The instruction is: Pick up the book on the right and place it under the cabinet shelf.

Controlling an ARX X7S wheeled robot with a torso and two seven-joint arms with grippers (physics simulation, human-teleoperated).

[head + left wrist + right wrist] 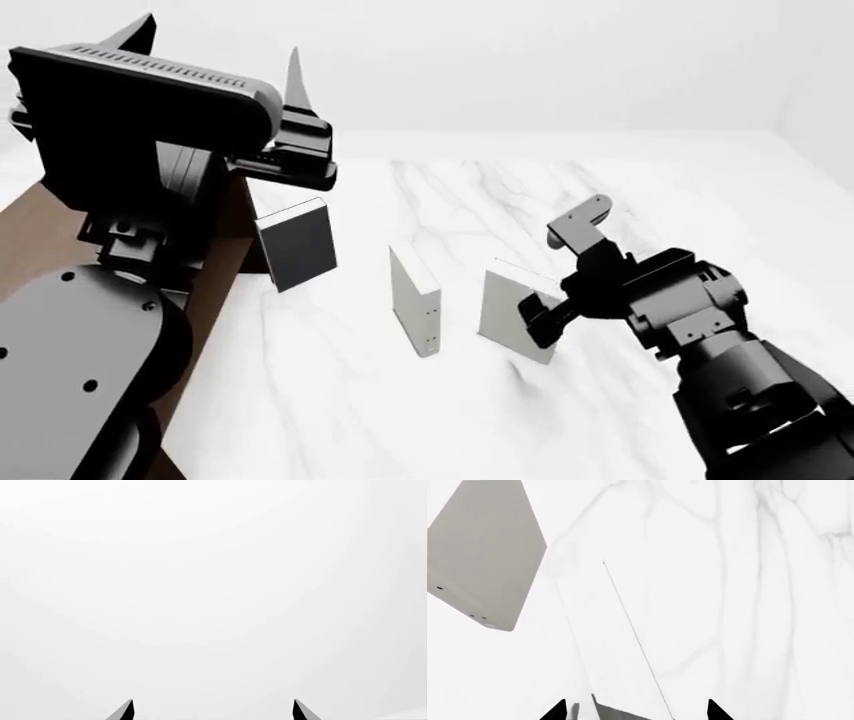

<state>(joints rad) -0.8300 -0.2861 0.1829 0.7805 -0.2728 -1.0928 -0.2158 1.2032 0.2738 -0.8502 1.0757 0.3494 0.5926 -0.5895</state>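
Observation:
The book stands upright on the marble table, rightmost of three, plain whitish-grey. My right gripper is open at its right end, one finger on each side. In the right wrist view the book runs edge-on between the tips of the right gripper, with clear gaps on both sides. The cabinet shelf is dark brown wood at the left, largely hidden behind my left arm. My left gripper is raised high and open, and in its own view the left gripper faces only blank white.
A white book with small dark dots stands in the middle, also seen as the dotted book. A dark charcoal book stands beside the cabinet. The marble table stretches back toward a white wall.

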